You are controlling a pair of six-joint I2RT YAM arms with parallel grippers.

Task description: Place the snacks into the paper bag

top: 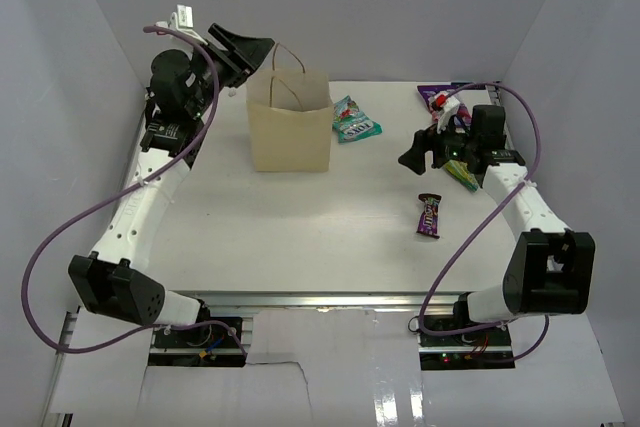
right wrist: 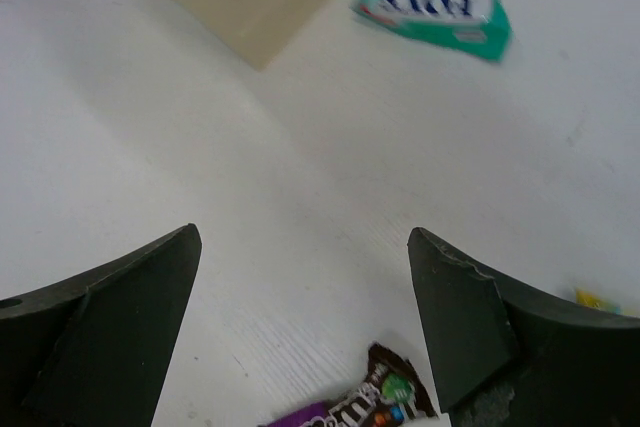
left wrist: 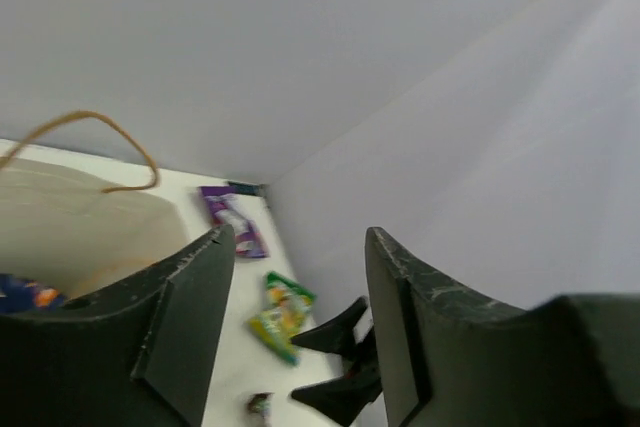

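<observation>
The tan paper bag stands upright at the back left of the table. My left gripper is open and empty, raised beside the bag's top left rim. In the left wrist view the bag's opening holds a dark blue packet. My right gripper is open and empty, low over the table. A dark purple candy bar lies near it, just under the open jaws in the right wrist view. A teal-green pouch lies right of the bag.
A purple-white packet lies at the back right corner. A green-yellow packet lies partly under my right arm. White walls enclose the table on the left, back and right.
</observation>
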